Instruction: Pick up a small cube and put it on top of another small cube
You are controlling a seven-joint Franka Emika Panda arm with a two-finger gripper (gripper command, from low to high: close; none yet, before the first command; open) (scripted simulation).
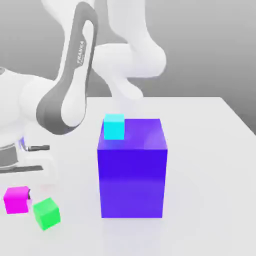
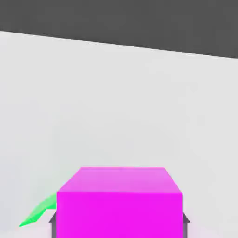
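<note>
So the magenta cube gets chopped off by the hand view's edge, you never see its underside. The pincer's fingers peek out as dark slivers on either side of that cube, the rest is tucked behind it. The green cube is mostly covered by the magenta cube too, just a wedge pokes out beside it. In the exterior view the arm runs out of frame above the big blue block, and its hand end near the magenta cube is cut by the frame edge.
</note>
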